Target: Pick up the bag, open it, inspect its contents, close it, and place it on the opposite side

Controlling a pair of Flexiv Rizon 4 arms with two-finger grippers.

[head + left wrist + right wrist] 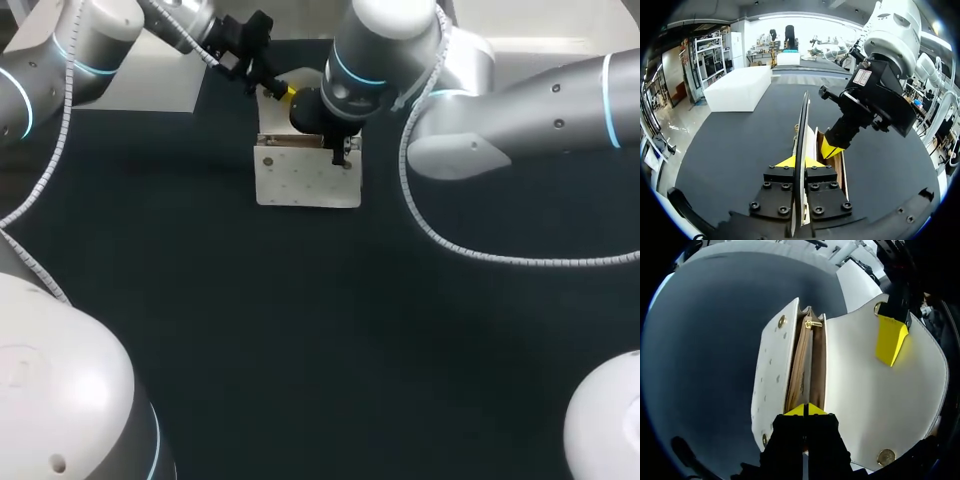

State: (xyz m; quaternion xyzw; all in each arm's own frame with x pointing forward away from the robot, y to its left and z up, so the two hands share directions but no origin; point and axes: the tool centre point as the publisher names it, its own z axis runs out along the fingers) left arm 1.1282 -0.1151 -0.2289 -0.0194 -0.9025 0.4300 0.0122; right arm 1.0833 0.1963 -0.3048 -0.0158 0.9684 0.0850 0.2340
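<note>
White bag (pixel 305 180) sits at the far middle of your table (pixel 300 330), its flap (pixel 865 405) clamped open in your left gripper (pixel 799 162), while your right gripper (pixel 805 410) holds its 2 tips pressed together at the bag's open mouth.

Bag (pixel 307 178): cream-white outside; upper middle of the head view.
Front panel (pixel 767 375): cream-white, with a sparse pattern of small dots.
Flap (pixel 880 405): plain cream-white inner face.
Studs (pixel 782 321): gold, round, shiny.
Lining (pixel 800 370): tan-brown.
Zip pull (pixel 812 324): gold.
Table (pixel 300 330): uniform dark blue-black.
Left gripper (pixel 799 161): black body, bright yellow tips.
Right gripper (pixel 805 410): black body, bright yellow tips.
Left arm (pixel 60 50): silver-grey shell, thin light-blue rings; upper left of the head view.
Right arm (pixel 540 95): silver-grey shell, thin light-blue rings; upper right of the head view.
Cable (pixel 440 235): white, ribbed.
</note>
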